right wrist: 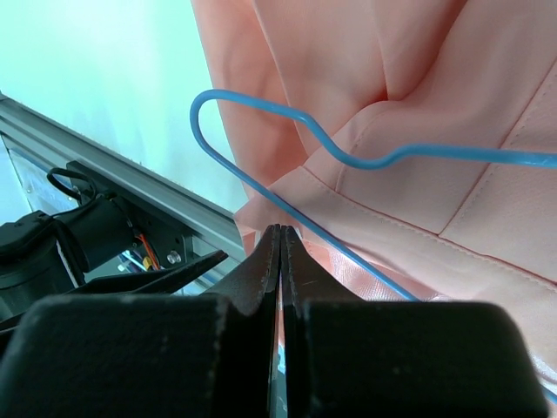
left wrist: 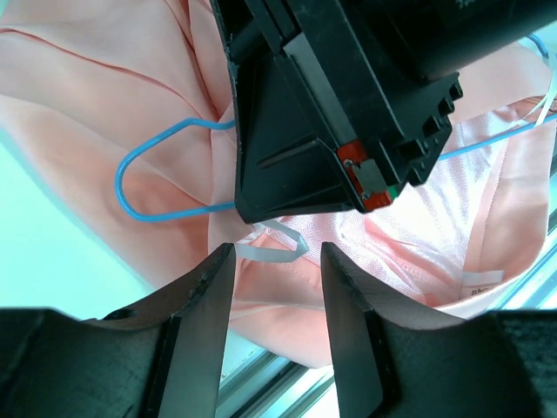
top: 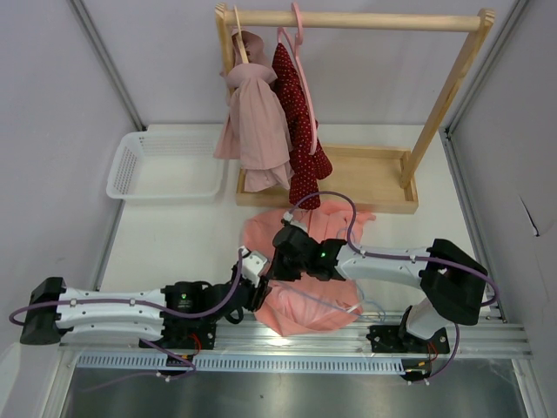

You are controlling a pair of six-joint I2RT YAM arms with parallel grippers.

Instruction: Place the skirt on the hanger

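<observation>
I'm seeing the left gripper (left wrist: 276, 249) holding its fingers spread, a white ribbon loop (left wrist: 283, 232) lying between them. The right gripper (right wrist: 280, 233) is pressing its fingers together at the skirt's (top: 305, 315) edge beside the hanger (right wrist: 252, 102); whether it's pinching either, I cannot tell. The skirt is lying on the table's near edge, the hanger on it. A white basket (top: 122, 170) is sitting far left.

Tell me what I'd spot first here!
A salmon-pink skirt lies crumpled at the near edge of the table with a thin blue hanger on it. Both arms meet over it, the right gripper shut, the left gripper open. Behind, a wooden rack holds two hung garments.
</observation>
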